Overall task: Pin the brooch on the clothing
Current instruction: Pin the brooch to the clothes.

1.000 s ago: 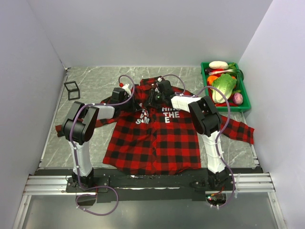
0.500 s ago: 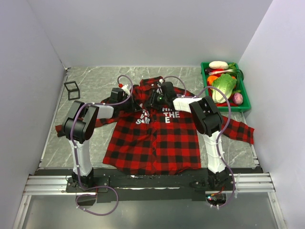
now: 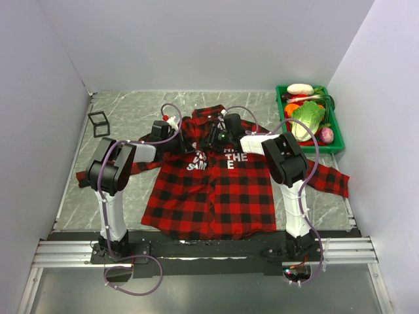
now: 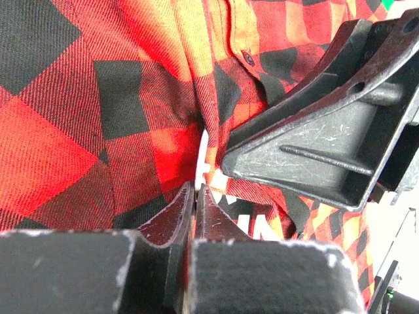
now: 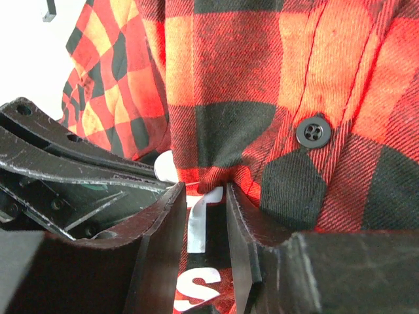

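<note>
a: what lies nearest you?
b: the shirt (image 3: 209, 196), flat on the table (image 3: 131, 111), hem toward the arm bases. at the chest lettering, your left gripper (image 4: 196, 190) has its fingers pressed together at a ridge of cloth. i cannot tell if cloth is caught between them. your right gripper (image 5: 205, 188) faces it, jaws apart, a pucker of fabric at their mouth.
a: containers?
b: far right, the green bin (image 3: 317, 152) holds a purple-pink round vegetable (image 3: 326, 135) nearest, then a leafy cabbage (image 3: 306, 119), an orange piece (image 3: 292, 108) and a white vegetable (image 3: 300, 89). far left stands a wire-frame cube (image 3: 99, 123).
a: the brooch?
b: i cannot make it out. from above, both grippers cover that patch of chest. up close you get plaid, a button (image 5: 313, 131) and scraps of white lettering.
</note>
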Motion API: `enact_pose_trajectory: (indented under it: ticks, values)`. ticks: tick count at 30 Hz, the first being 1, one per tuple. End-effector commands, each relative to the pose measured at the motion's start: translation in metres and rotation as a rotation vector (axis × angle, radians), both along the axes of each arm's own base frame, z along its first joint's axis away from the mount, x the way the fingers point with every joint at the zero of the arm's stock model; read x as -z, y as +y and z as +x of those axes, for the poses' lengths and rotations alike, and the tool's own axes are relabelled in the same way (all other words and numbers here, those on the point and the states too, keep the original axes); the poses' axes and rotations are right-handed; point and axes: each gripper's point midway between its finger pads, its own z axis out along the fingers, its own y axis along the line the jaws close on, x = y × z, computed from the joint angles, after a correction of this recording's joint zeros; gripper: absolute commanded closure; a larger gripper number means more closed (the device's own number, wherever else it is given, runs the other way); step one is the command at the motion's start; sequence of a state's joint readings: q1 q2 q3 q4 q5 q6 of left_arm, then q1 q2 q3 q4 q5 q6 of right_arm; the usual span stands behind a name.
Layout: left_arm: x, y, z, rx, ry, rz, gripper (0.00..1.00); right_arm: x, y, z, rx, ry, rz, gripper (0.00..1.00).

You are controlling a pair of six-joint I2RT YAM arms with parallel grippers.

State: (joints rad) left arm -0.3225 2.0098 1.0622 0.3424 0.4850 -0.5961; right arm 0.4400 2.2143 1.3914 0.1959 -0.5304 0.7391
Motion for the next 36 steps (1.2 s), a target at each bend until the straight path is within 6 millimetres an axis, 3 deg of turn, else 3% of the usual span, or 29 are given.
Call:
enact_pose_trajectory:
  ticks: [1, 36]
  values:
    - [0.007, -0.001, -0.002, 0.010, 0.037, -0.001, 0.99, -0.022, -0.003, 0.002, 0.001, -0.040, 0.025, 0.62]
    - [0.007, -0.004, -0.004, 0.030, 0.016, 0.036, 0.99, -0.013, 0.011, 0.010, -0.015, -0.075, -0.080, 0.64]
